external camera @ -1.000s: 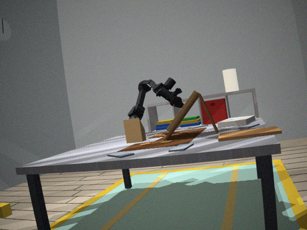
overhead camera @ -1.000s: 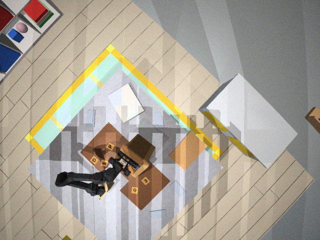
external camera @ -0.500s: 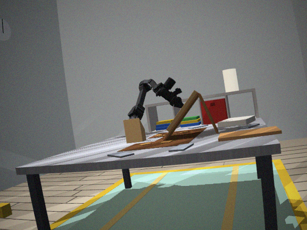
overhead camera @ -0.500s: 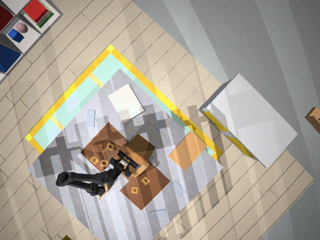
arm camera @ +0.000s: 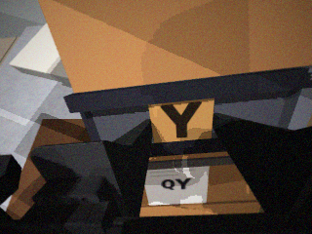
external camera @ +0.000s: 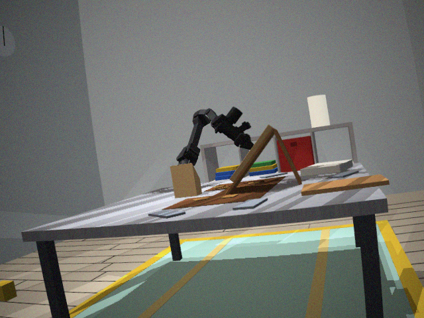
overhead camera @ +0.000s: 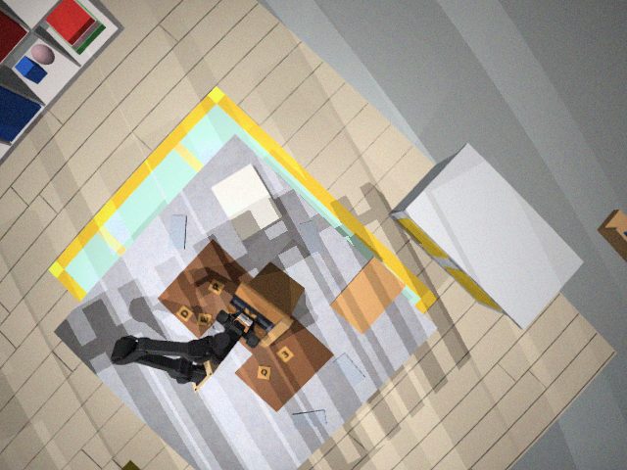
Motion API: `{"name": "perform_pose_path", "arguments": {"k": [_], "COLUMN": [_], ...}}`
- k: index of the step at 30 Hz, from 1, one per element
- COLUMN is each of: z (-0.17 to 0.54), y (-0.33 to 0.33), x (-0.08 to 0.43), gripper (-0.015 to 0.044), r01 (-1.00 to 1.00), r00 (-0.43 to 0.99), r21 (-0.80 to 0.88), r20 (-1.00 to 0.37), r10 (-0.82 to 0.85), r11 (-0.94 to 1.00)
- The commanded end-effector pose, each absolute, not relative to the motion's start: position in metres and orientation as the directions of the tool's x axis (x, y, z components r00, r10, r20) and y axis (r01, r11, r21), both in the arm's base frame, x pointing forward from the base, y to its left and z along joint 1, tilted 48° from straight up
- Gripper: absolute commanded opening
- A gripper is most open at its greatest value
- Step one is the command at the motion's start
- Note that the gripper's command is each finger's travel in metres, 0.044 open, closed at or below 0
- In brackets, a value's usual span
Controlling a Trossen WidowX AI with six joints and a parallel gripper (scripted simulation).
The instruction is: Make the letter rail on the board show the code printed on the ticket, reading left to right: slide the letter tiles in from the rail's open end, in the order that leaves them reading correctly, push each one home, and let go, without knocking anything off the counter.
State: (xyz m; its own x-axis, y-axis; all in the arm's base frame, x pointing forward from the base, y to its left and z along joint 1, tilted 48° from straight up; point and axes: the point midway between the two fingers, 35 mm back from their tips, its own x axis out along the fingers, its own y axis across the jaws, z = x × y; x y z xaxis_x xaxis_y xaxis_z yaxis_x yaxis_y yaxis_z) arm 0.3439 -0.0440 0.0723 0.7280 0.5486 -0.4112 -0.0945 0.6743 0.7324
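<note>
My gripper (arm camera: 180, 120) is shut on the Y tile (arm camera: 166, 131), at the dark rail (arm camera: 234, 83) (overhead camera: 242, 304) on the sloping wooden board (arm camera: 112, 44) (external camera: 252, 158). The Y reads upright between the rail's upper and lower lips; the fingers hide parts of the rail on both sides. No other tile shows in it. The white ticket (arm camera: 155, 195) below the rail reads QY. On the brown mat (overhead camera: 309, 349) lie the Q tile (overhead camera: 264, 372) and the 3 tile (overhead camera: 285, 353) on one side, and the P tile (overhead camera: 216, 286), D tile (overhead camera: 184, 312) and E tile (overhead camera: 204, 319) on the other.
On the counter (overhead camera: 202, 430) (external camera: 103, 227), a white block (overhead camera: 242, 189) (external camera: 325, 169) and an orange slab (overhead camera: 366, 296) (external camera: 346, 185) lie beyond the board. Thin glassy plates (overhead camera: 177, 231) (external camera: 250, 203) lie around the mat. The arm stands by a wooden block (external camera: 185, 181).
</note>
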Motion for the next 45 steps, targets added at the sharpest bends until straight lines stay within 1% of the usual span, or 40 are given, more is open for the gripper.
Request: {"name": "perform_pose_path", "arguments": {"k": [1, 45], "z": [0.070, 0.052], "y": [-0.045, -0.062], "x": [0.344, 0.347], "gripper": [0.0000, 0.0000], "r01": [-0.100, -0.100], "r00": [0.726, 0.726], "r21": [0.733, 0.732], "r20": [-0.409, -0.409], "r10": [0.553, 0.552], "r11": [0.673, 0.674]}}
